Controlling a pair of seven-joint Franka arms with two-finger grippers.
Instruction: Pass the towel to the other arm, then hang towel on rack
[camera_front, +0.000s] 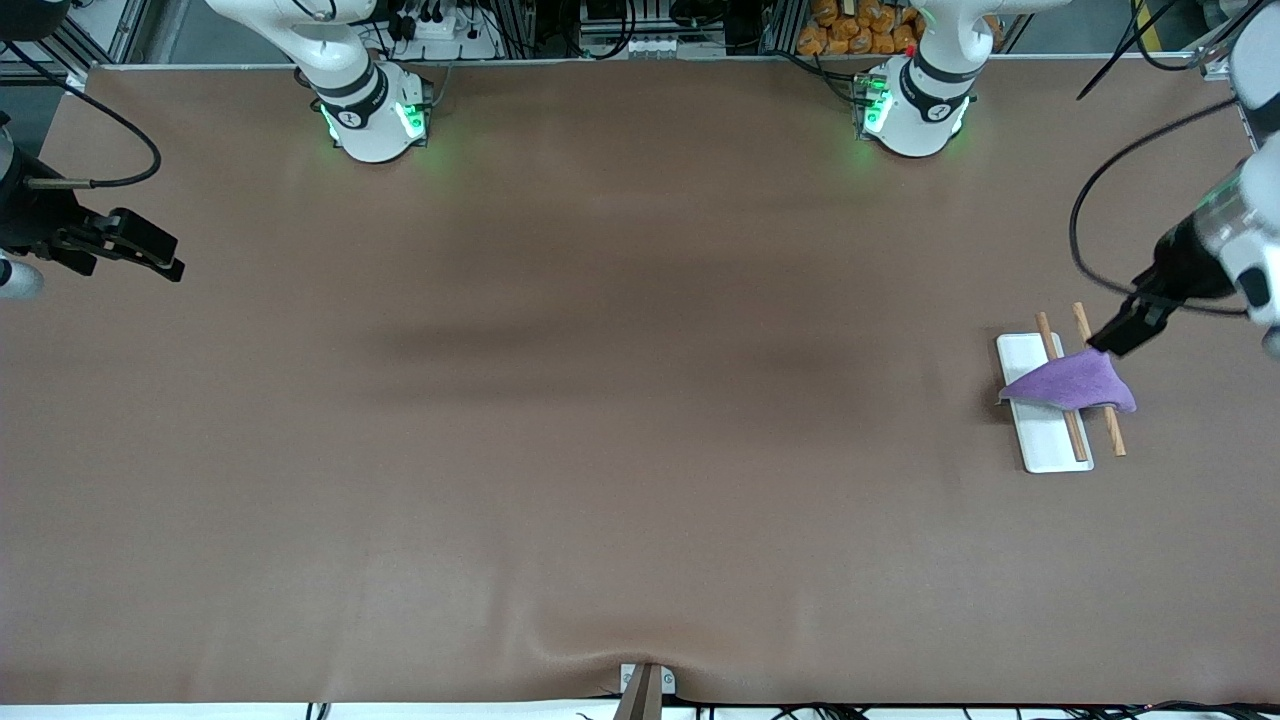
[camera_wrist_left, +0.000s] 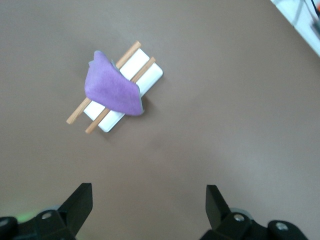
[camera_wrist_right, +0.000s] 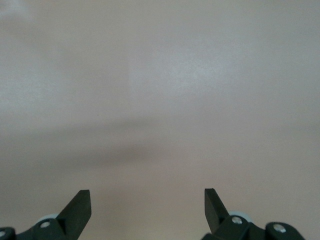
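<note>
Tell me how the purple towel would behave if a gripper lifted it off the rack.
The towel sags over the rack rods, so it is probably floppy and would droop from one pinch. It looks thin, likely light, and may slide off the smooth rods.

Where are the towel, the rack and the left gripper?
towel (camera_front: 1072, 384): front view, middle of the purple cloth.
rack (camera_front: 1022, 352): front view, bare white base plate.
left gripper (camera_wrist_left: 149, 204): left wrist view, gap midway between open fingertips.

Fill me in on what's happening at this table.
The purple towel is draped over the two wooden rods of the rack, at the left arm's end of the table. The left gripper hangs open just above it, holding nothing. The right gripper waits open over bare table at the right arm's end.
</note>
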